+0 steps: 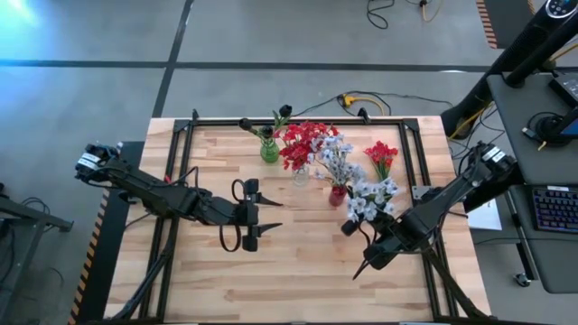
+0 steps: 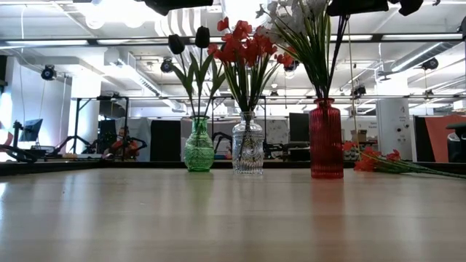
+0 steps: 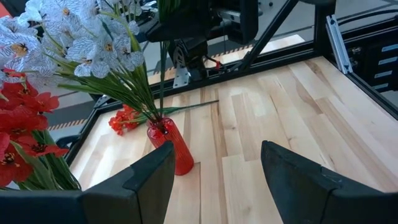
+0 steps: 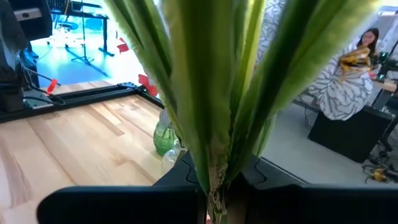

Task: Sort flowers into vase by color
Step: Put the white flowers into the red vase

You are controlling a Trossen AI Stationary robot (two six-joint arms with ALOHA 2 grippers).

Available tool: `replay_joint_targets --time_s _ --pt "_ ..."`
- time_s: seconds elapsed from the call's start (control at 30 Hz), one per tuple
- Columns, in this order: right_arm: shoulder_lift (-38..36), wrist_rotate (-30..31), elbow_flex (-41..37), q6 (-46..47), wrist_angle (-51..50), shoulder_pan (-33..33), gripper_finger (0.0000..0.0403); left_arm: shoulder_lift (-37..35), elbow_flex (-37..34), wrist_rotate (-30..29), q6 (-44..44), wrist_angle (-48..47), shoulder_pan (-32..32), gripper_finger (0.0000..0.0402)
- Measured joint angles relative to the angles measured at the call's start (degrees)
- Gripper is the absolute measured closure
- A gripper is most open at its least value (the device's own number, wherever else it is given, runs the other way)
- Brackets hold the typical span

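Note:
Three vases stand in a row. The green vase holds dark buds, the clear vase holds red blossoms, and the red vase holds pale blue-white sprays. A red spray lies flat on the table near the right edge. My right gripper is up above the red vase, shut on a pale blue-white spray. My left gripper hovers open, left of the vases, and holds nothing. My right gripper pinches the spray between its two fingers at the green leaf bundle below the blossoms. The fingers come in about level and lie across the stem. The spray stands upright and clear of the table. Its thin lower stem reaches down to the red vase's mouth.
Black rails frame the far edge and sides of the wooden table. There is bare wood near the front and between the two arms. A person sits beyond the table in the right wrist view. A desk with a keyboard stands to the right.

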Motion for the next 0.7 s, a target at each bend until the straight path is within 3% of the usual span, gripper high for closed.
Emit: replay_joint_targets --time_s 0.7 --pt "-1.04 -2.06 0.7 0.01 0.89 -0.37 0.0385 0.96 0.0 0.09 0.3 0.0 0.0 0.0182"
